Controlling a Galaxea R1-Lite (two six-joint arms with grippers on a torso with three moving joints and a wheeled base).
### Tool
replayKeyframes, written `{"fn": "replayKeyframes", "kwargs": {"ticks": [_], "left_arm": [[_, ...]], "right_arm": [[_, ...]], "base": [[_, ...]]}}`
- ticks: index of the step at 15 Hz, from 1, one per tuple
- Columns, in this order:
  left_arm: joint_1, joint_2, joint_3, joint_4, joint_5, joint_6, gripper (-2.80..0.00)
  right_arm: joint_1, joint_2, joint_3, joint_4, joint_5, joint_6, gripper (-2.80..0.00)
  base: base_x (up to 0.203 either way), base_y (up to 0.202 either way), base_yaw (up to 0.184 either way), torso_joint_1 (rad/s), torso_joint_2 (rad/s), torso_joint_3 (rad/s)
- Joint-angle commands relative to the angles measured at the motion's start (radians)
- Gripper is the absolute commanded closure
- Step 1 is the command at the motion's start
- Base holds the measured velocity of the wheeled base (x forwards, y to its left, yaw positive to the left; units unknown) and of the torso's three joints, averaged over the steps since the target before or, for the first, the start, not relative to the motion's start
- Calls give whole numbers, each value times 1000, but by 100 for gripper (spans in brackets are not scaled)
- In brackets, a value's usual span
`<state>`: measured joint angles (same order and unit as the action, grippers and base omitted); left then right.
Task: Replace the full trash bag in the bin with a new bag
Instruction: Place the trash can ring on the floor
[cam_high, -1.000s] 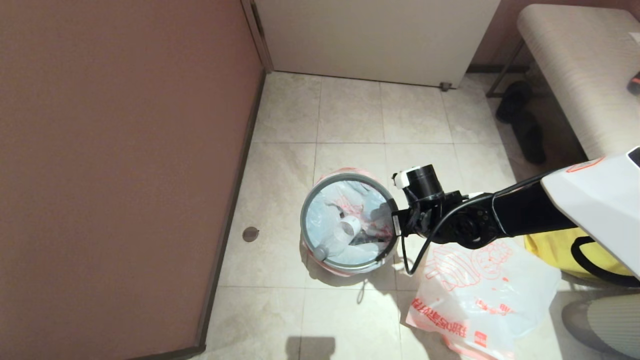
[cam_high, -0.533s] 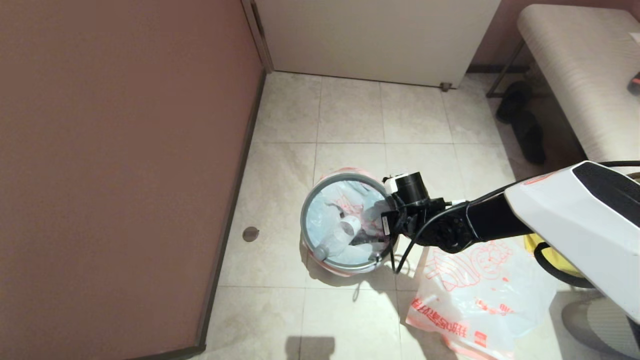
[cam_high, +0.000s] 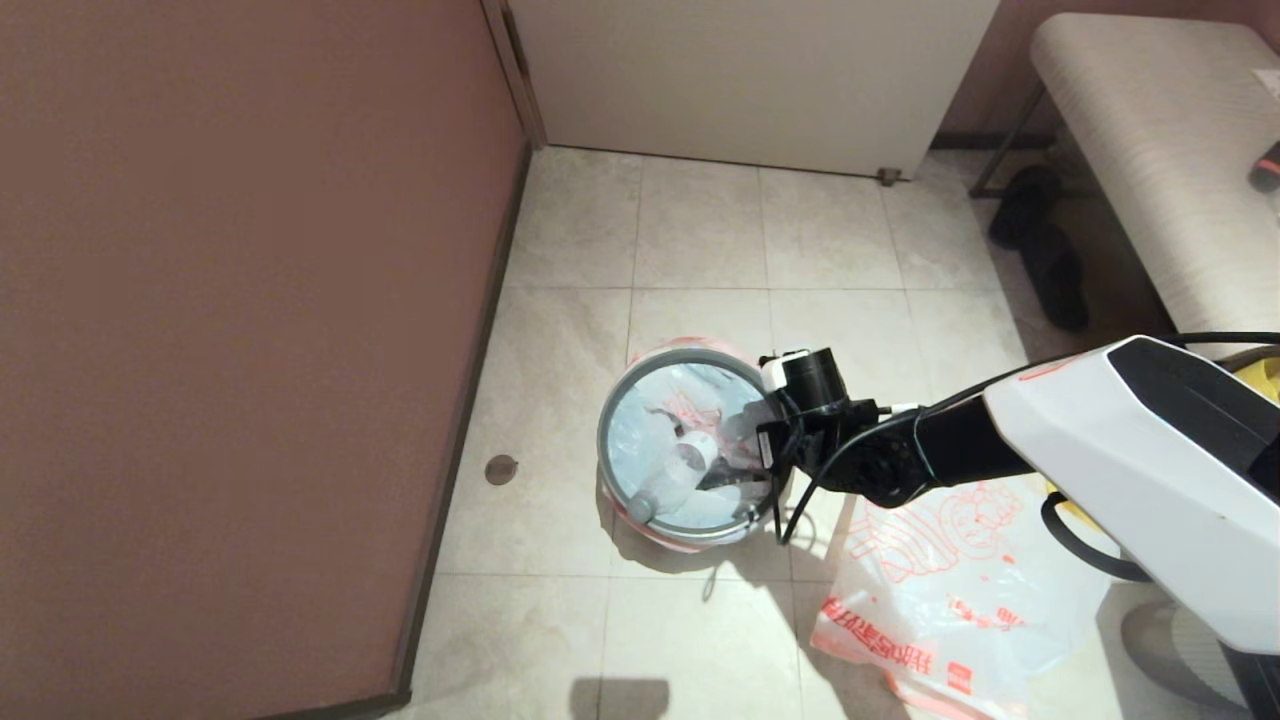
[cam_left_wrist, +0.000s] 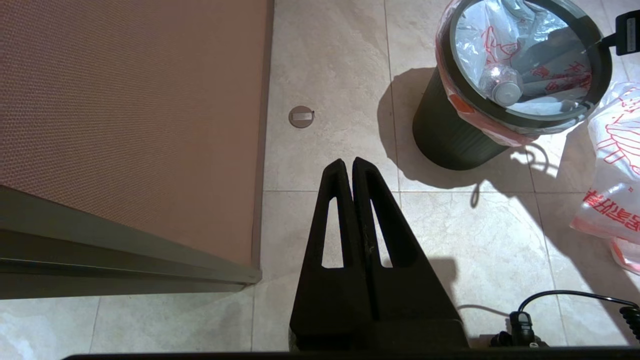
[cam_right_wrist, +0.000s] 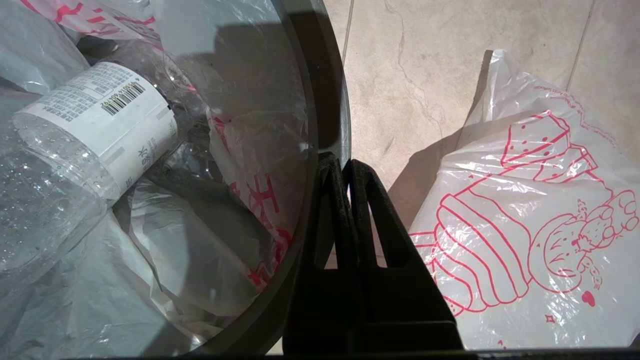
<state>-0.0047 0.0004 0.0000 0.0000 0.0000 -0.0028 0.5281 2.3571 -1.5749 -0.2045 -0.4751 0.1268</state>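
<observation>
Standing a little right of centre in the head view, the bin (cam_high: 690, 445) is a round black wastebasket with a grey ring rim (cam_high: 612, 420), set on pale floor tiles (cam_high: 700, 230) just right of a reddish-brown wall panel (cam_high: 240, 330) that fills the left of the frame. A small round floor fitting (cam_high: 501, 468) lies between wall and bin. Inside the bin sits the full trash bag (cam_high: 650, 430), thin and translucent with red print, holding a clear bottle (cam_high: 672, 478) with a white label; pink-red plastic is folded out under the rim.

At the bin's right edge is the right gripper (cam_right_wrist: 344, 167), its arm reaching in from the right of the frame. In the right wrist view its two black fingers are pressed together at the grey ring; whether any plastic or the ring itself is caught between them cannot be told.

Further right, in the lower right of the head view, the new bag (cam_high: 960, 590) lies flat on the tiles beside the bin, white with an orange-red cartoon and red characters. A beige bench (cam_high: 1150, 130) occupies the upper right, dark shoes (cam_high: 1040, 250) beneath it.

The left gripper (cam_left_wrist: 348, 167) appears only in its own wrist view, fingers closed on nothing, above bare tiles well apart from the bin.
</observation>
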Motion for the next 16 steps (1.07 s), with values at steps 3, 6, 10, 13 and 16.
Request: {"fn": "replayKeyframes", "kwargs": {"ticks": [3, 6, 10, 13, 16], "left_arm": [[0, 0, 0, 0, 0, 0, 0], [0, 0, 0, 0, 0, 0, 0], [0, 0, 0, 0, 0, 0, 0], [0, 0, 0, 0, 0, 0, 0], [0, 0, 0, 0, 0, 0, 0]], "right_arm": [[7, -18, 2, 10, -4, 1, 0], [12, -16, 23, 8, -8, -5, -280], [15, -40, 23, 4, -10, -4, -280], [12, -13, 22, 2, -10, -3, -280], [12, 8, 14, -3, -8, -3, 0]], "base": [[0, 0, 0, 0, 0, 0], [0, 0, 0, 0, 0, 0], [0, 0, 0, 0, 0, 0], [0, 0, 0, 0, 0, 0], [0, 0, 0, 0, 0, 0]]}}
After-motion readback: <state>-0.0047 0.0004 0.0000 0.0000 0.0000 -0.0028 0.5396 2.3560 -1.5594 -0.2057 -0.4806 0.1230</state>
